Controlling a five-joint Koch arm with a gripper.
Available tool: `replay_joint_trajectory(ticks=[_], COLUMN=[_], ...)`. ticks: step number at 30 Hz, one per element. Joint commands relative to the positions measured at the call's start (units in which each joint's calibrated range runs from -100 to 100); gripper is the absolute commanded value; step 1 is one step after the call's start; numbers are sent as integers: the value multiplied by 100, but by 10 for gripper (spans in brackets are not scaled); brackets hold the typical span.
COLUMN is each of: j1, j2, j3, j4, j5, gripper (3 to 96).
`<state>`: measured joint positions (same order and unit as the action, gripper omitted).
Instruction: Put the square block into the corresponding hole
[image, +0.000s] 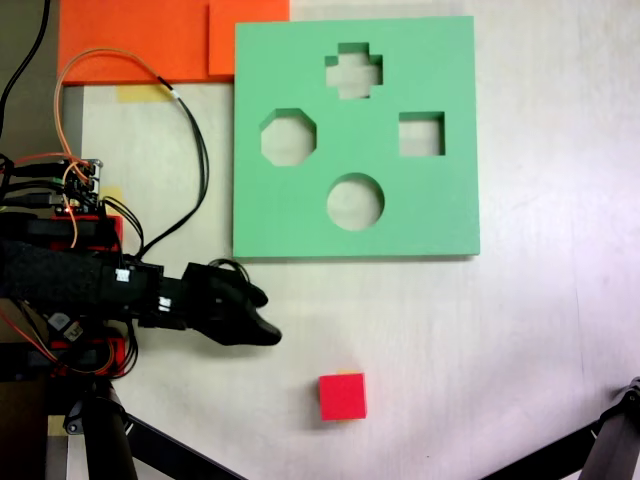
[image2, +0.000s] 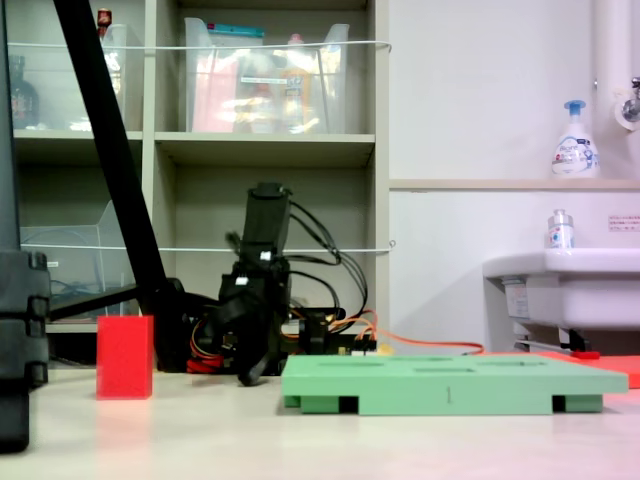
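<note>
Overhead and table-level views of the reach stage: red square block (image: 342, 396) resting on the bare table in the first exterior view's lower centre, well apart from the green board (image: 300, 215) and its square hole (image: 421, 134), nothing in the cutout yet. Gripper (image: 262, 318) empty, fingertips apart, near the board's lower left corner and short of the block. Best approached from above with fingers spread wide, squared to two opposite faces, then closed gently on the soft foam to avoid tilting.
</note>
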<state>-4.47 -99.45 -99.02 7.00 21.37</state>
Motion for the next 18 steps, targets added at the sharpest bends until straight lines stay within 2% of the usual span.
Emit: replay_joint_trajectory(ticks=[1,3,7,11,18], j1=[-552,-806,-967,-962,-938], j2=[-55,-55,-55,713,2613], j3=[-98,-98,2235,4658,8297], j4=[-252,-763,-4691,-7638,-10382], j5=[772,996,1289,1407,1407], gripper=[482,474,466,466,466])
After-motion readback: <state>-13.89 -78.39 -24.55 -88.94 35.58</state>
